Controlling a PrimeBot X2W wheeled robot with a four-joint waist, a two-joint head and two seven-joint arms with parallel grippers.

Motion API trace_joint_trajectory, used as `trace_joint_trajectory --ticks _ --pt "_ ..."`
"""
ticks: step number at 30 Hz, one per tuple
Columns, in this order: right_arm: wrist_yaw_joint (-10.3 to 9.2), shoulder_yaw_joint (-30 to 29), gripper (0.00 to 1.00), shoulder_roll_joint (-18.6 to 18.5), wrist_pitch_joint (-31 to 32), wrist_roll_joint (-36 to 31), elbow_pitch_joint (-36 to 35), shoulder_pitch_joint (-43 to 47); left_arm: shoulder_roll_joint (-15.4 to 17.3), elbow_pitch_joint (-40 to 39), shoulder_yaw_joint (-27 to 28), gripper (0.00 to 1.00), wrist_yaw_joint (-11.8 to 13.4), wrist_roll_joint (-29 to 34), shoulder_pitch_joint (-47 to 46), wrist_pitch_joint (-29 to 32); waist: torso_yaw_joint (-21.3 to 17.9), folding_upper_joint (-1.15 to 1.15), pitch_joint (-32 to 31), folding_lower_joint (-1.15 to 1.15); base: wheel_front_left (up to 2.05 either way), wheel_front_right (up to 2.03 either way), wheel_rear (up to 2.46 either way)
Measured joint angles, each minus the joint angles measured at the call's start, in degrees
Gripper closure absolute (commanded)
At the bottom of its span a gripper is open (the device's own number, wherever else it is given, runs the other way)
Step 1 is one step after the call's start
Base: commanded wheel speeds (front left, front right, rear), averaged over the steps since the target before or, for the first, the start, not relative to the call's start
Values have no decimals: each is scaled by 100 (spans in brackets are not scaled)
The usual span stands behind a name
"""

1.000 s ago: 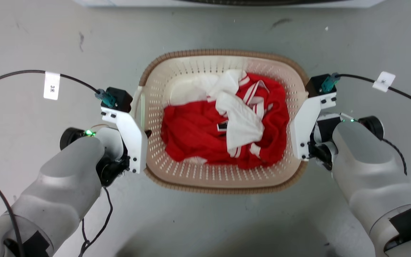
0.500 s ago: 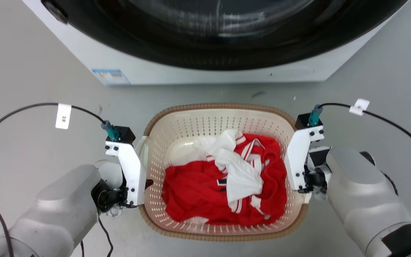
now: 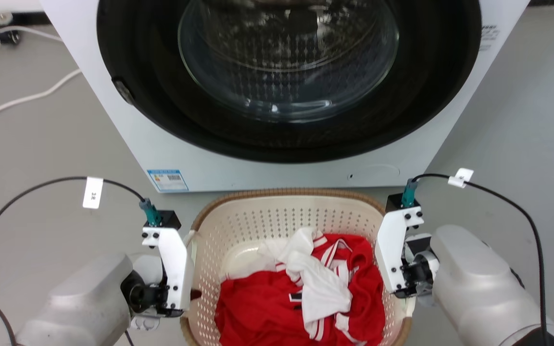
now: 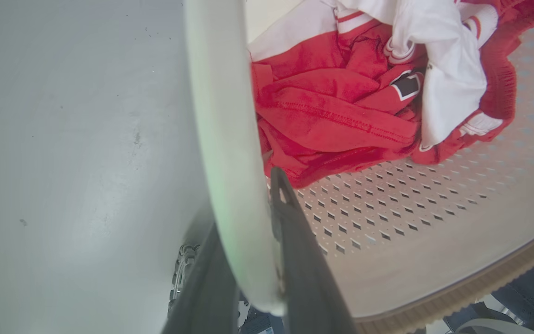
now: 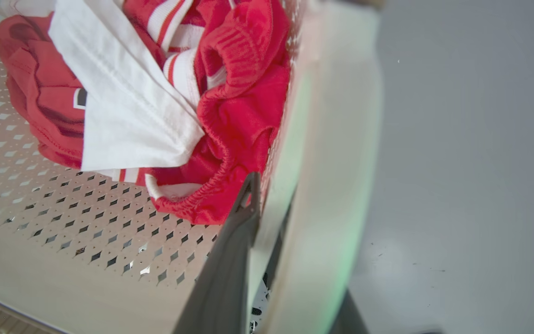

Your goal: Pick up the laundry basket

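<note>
Now the laundry basket point(image 3: 286, 193), holding red and white clothes point(image 3: 258, 307), is just on the near side of the washing machine point(image 3: 128, 129). The left tool point(image 4: 244, 208) clamps its left handle point(image 4: 223, 116), and the right tool point(image 5: 290, 222) clamps its right handle point(image 5: 336, 139).

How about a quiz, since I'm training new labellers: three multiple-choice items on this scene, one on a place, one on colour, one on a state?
1. Where is the basket relative to the washer?
A. In front of it
B. On top of it
C. Inside it

2. What colours are the clothes in the basket?
A. Blue and grey
B. Red and white
C. Green and black

3. What is the left end effector doing?
A. Hanging open
B. Gripping a shirt
C. Shut on the basket's handle

Answers: 1 A, the basket sits just below the washer's door in the head view. 2 B, red fabric mixed with white pieces. 3 C, its fingers flank the white handle.
</note>
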Motion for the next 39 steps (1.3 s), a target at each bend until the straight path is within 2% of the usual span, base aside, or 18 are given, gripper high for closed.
trace_joint_trajectory --ticks 5,16,39 --pt "0 202 100 11 172 130 -35 211 -13 90 -15 100 -5 -99 224 259 -20 0 -370 0 0 0 0" --pt "-2 404 100 -16 349 565 -46 595 -200 296 -35 100 -4 -160 597 382 5 0 -923 0 0 0 0" --pt "-1 670 100 -14 227 737 240 547 -298 319 -38 100 -4 -242 753 397 75 0 -992 2 0 0 0"
